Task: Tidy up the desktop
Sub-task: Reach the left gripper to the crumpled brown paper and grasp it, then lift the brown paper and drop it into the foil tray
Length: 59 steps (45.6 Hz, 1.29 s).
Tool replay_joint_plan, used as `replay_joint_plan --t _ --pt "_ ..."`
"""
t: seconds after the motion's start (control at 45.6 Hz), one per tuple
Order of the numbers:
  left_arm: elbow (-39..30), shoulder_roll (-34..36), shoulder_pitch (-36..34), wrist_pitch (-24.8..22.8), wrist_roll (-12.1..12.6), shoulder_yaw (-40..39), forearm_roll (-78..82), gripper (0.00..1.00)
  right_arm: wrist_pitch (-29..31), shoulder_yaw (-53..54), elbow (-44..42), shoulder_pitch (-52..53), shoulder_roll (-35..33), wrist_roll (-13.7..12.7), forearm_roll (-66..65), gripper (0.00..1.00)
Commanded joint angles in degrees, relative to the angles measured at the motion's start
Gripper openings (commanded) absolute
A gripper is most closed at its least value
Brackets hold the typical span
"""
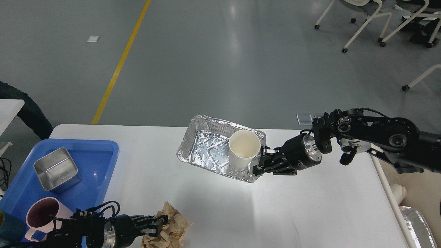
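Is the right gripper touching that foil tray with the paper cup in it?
Touching. In the head view, the right gripper has its fingers closed over the foil tray's right rim, beside the paper cup.

no text, label, brand, number or sign could be read anywhere in the head view. the right gripper point(260, 162) carried only faint marks on its black and silver wrist, too small to make out, and the foil tray point(203, 148) and paper cup point(244, 148) right beside its fingers were blank, as was the crumpled paper point(172, 227) by the left gripper point(162, 224).
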Motion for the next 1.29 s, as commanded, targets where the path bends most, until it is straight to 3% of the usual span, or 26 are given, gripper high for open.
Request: replay_joint_plan --t 0.0,0.131,0.351,0.46,0.526,0.811,0.92,1.096,1.271 --pt "-2.2 2.4 -0.9 -0.8 -2.8 -1.5 -0.5 0.01 0.0 0.0 0.0 0.0 0.1 0.1 0.0 0.00" --pt "-8.0 5.5 -1.4 -2.0 -7.3 -4.4 -0.6 0.01 0.0 0.0 0.0 0.0 0.1 0.1 0.0 0.00" --pt "-14.9 7.4 -1.6 -6.2 -8.9 -11.3 -1.3 0.01 0.0 -0.1 0.0 0.0 0.0 0.1 0.0 0.00" --pt "-16.2 8.1 -2.6 -7.7 -13.6 -14.7 -3.8 0.02 0.0 -0.1 0.0 -0.1 0.0 0.1 -0.1 0.00" --pt "-16.2 8.4 -4.5 -10.1 -15.2 -15.0 -5.2 0.02 0.0 -0.1 0.0 -0.1 0.1 0.1 -0.2 0.00" --pt "-16.2 7.7 -14.4 -12.5 -15.3 -17.3 -12.8 0.02 0.0 -0.1 -0.1 -0.4 0.1 0.1 -0.4 0.00" --pt "-16.2 7.9 -18.7 -13.5 -14.5 -20.3 -17.2 0.03 0.0 -0.2 -0.1 -0.4 0.1 0.1 -0.4 0.00" --pt "-16.0 8.3 -25.9 -19.3 -12.5 -25.6 -21.6 0.03 0.0 -0.3 -0.2 -0.3 0.7 0.1 -0.4 0.00" --pt "-15.7 8.7 -32.3 -20.9 -10.9 -27.8 -23.5 0.03 0.0 -0.4 -0.2 -0.3 0.8 0.1 -0.4 0.00"
